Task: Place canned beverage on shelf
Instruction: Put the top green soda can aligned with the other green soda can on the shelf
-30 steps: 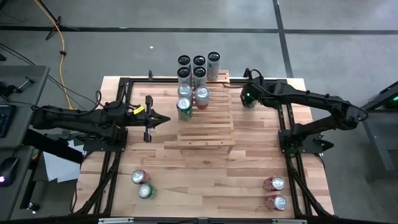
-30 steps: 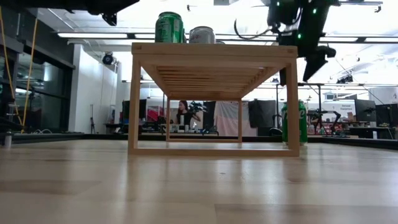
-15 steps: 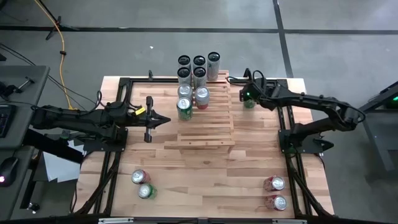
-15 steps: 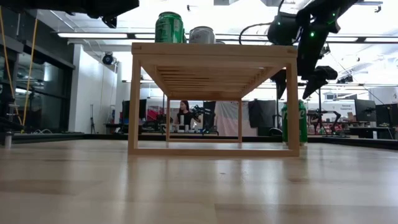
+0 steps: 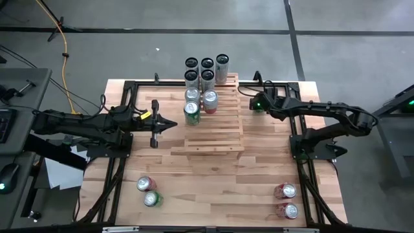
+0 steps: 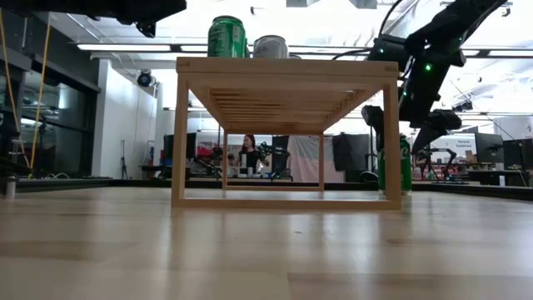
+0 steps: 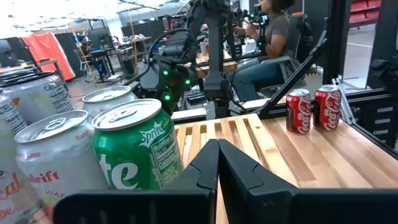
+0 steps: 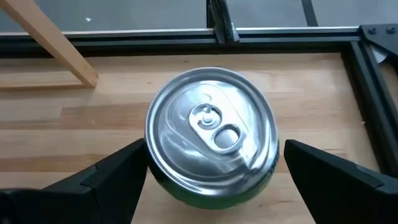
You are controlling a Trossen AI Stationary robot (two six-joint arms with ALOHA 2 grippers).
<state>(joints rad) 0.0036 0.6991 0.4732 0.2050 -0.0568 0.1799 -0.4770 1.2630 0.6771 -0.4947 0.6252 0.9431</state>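
Observation:
A green can (image 8: pixel 211 134) stands upright on the table just right of the wooden shelf (image 5: pixel 213 129). In the low view this green can (image 6: pixel 394 162) shows beside the shelf's right post. My right gripper (image 8: pixel 214 152) hangs open over it, slanting down, one finger on each side of the can's top, touching nothing that I can see. In the high view my right gripper (image 5: pixel 259 102) covers the can. Another green can (image 5: pixel 191 113) and a silver one (image 5: pixel 209 100) stand on the shelf. My left gripper (image 5: pixel 169 124) is shut and level at the shelf's left side.
Several dark-topped cans (image 5: pixel 207 70) stand at the shelf's far end. Two cans (image 5: pixel 149 191) stand near the front left, and two red cans (image 5: pixel 285 200) near the front right. Black frame rails (image 5: pixel 299 139) run along both sides of the table.
My right gripper has sunk toward the green can beside the shelf and has rolled about its own axis, so its fingers now stand to either side of the can's top. It has stayed open. The can has not moved.

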